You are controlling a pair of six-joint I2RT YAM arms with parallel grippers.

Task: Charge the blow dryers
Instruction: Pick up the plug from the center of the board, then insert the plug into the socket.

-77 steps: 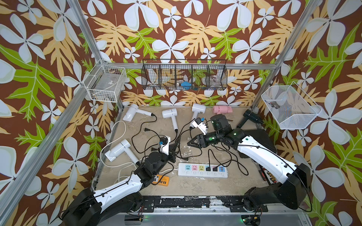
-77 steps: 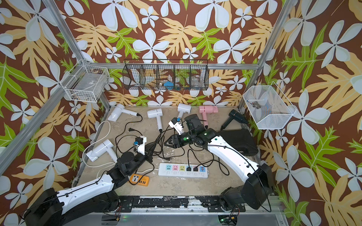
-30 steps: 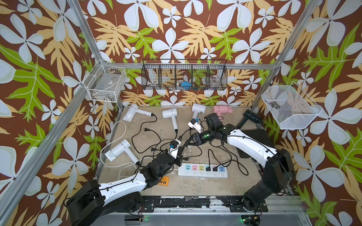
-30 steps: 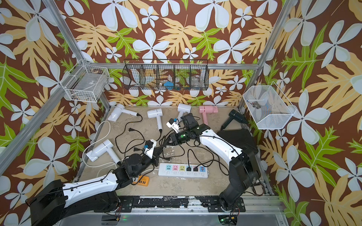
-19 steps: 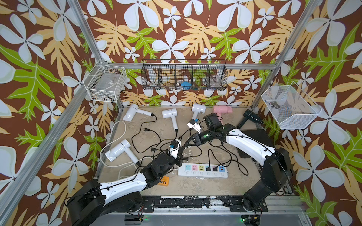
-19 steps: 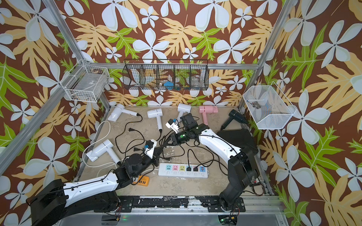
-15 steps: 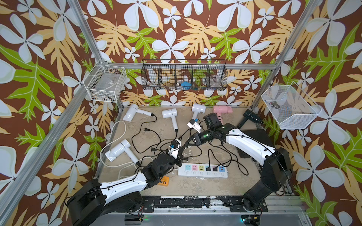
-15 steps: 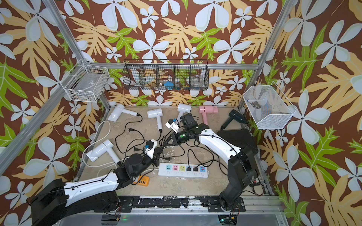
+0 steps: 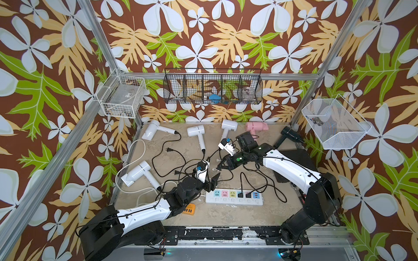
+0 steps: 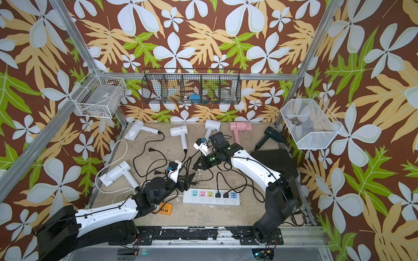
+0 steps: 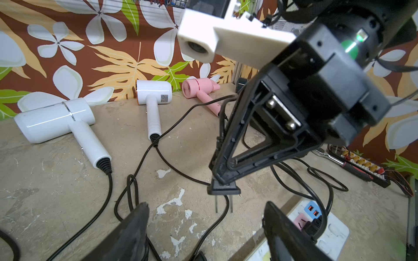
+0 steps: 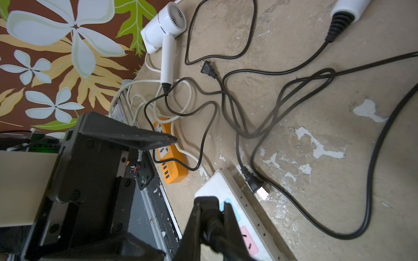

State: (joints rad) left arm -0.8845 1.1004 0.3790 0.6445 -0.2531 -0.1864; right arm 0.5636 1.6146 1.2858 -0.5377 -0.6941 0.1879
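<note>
Several blow dryers lie along the back of the table: white ones (image 9: pixel 153 132) (image 9: pixel 196 132) (image 9: pixel 228 125), a pink one (image 9: pixel 256 126) and a black one (image 9: pixel 290 134). Another white one (image 9: pixel 135 174) lies at the left. Their black cords tangle mid-table. My right gripper (image 9: pixel 220 166) is shut on a black plug (image 11: pixel 224 189), prongs pointing down above the table. My left gripper (image 11: pixel 204 210) stands open just below and in front of that plug, touching nothing. In the right wrist view the shut right gripper (image 12: pixel 211 211) hangs over the white power strip (image 12: pixel 239 217).
The white power strip (image 9: pixel 234 196) at the front has two black plugs in it. An orange power strip (image 9: pixel 189 209) lies by my left arm. A big black case (image 9: pixel 294 158) lies at the right, partly under my right arm. Wire baskets hang on the walls.
My left gripper has opened and let go of the plug. My right gripper has closed on it. Both arms have moved a little, the right one downward.
</note>
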